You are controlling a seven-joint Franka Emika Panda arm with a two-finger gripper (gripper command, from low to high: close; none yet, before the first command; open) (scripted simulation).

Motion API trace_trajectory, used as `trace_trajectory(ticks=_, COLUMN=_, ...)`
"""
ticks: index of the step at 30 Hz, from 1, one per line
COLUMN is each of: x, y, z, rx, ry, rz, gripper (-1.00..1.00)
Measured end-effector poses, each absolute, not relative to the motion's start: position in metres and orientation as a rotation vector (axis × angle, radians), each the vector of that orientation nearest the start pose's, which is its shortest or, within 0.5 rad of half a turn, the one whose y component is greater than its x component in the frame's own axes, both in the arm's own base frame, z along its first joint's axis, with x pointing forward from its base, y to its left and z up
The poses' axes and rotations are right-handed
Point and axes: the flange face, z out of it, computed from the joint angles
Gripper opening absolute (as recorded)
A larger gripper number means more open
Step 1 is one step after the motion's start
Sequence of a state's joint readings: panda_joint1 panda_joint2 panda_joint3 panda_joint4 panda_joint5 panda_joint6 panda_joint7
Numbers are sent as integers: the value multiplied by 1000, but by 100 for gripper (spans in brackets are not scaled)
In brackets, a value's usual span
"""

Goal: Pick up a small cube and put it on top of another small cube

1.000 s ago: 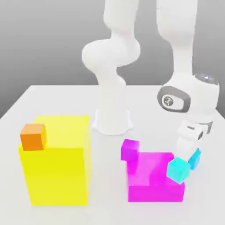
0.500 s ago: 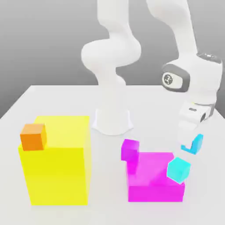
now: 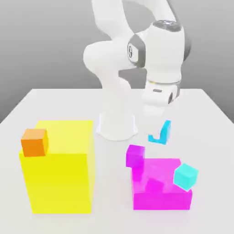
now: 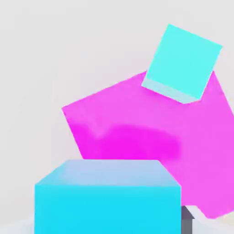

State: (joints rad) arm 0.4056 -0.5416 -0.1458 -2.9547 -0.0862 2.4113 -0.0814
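Pinching the blue cube [image 3: 167, 131] in the hand [image 3: 156, 134], aloft over the counter [image 3: 215, 196]. In the exterior view, from there, magenta block [image 3: 162, 199] at six o'clock, turquoise cube [image 3: 185, 176] at five. Probably light, rigid and hard to damage, perhaps slick on such smooth sides. Best held squarely by two opposite faces, near mid-height, leaving the underside free for stacking.
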Motion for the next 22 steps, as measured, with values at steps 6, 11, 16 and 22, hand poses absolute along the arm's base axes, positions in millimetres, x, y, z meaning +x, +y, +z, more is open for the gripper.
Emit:
trace_trajectory(ticks=6, x=298, y=59, z=286, rx=-3053, ry=-732, rz=3, gripper=-100)
trace_trajectory(ticks=11, x=296, y=58, z=257, rx=-3054, ry=-733, rz=3, gripper=100)
trace_trajectory(ticks=16, x=296, y=58, z=256, rx=-3055, ry=-733, rz=1, gripper=100)
trace_trajectory(ticks=22, x=297, y=58, z=308, rx=-3055, ry=-734, rz=0, gripper=100)
